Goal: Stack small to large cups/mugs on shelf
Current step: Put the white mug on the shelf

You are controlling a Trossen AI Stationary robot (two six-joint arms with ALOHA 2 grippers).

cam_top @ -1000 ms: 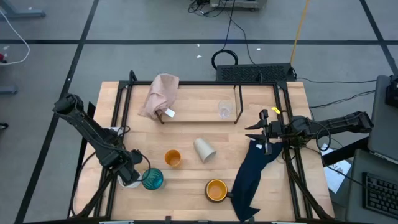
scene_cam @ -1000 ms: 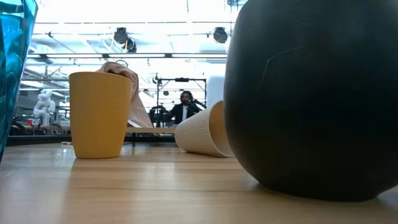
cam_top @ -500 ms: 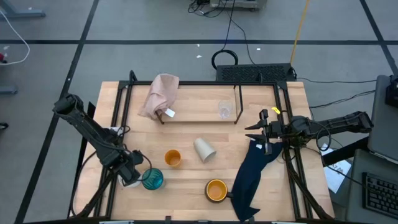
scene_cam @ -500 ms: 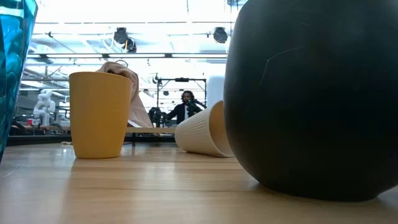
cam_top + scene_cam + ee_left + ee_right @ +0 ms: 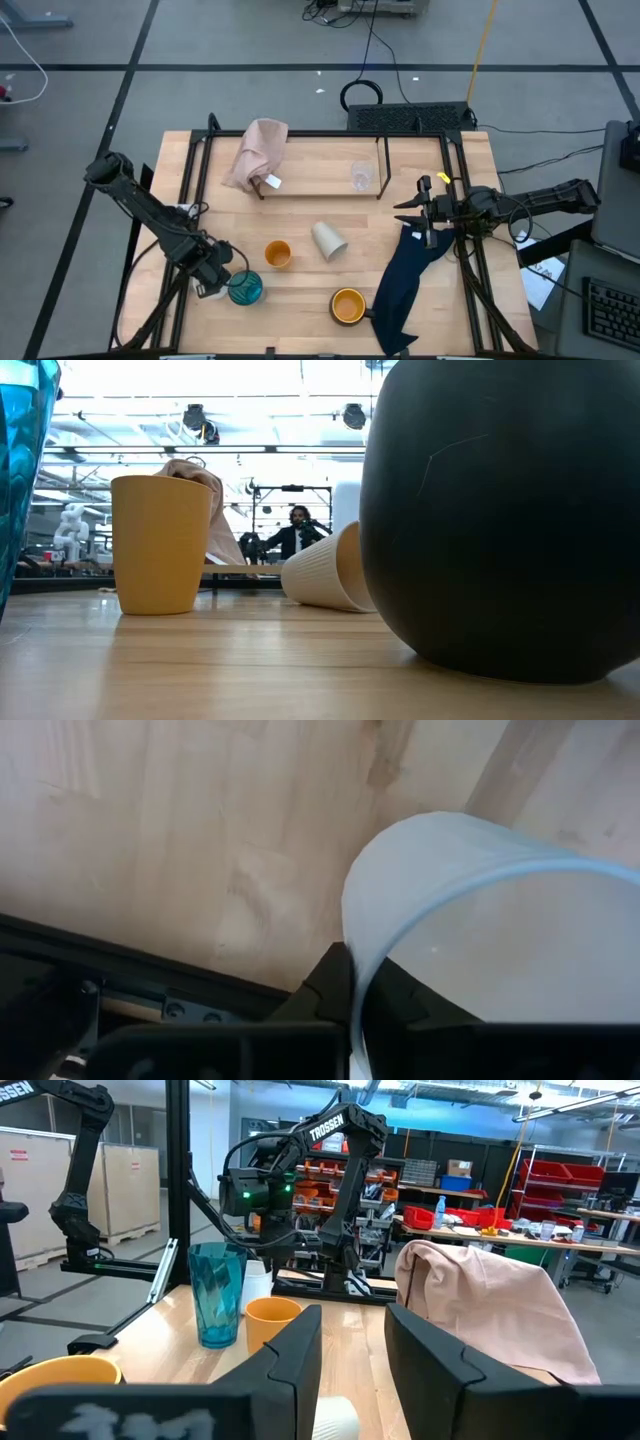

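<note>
My left gripper [image 5: 212,283] points down at the near left of the table, shut on the white mug [image 5: 204,292], which stands right beside the teal glass [image 5: 245,288]. The small orange cup [image 5: 277,254] stands upright mid-table. The beige cup [image 5: 329,240] lies on its side there. The orange-yellow mug [image 5: 348,305] stands near the front edge. The tiny clear cup [image 5: 361,176] stands on the shelf [image 5: 320,192] of black rods. My right gripper [image 5: 415,212] waits open at the right, level, with nothing between its fingers [image 5: 290,1365]. My left gripper pinches the white mug's rim wall [image 5: 352,945], with one finger inside the mug and one outside. The fingers [image 5: 330,982] come from above, pointing down. The mug stands upright; whether its base is on the table I cannot tell.
A pink cloth [image 5: 258,152] lies heaped on the shelf's left end. A navy cloth [image 5: 405,280] stretches from below my right gripper to the front edge, beside the orange-yellow mug. Black frame rails [image 5: 190,180] run along both table sides. Bare wood lies between shelf and cups.
My left gripper's head has turned a little about its own axis above the white mug and now covers more of it in the high view. The cups and the cloths lie where they were.
</note>
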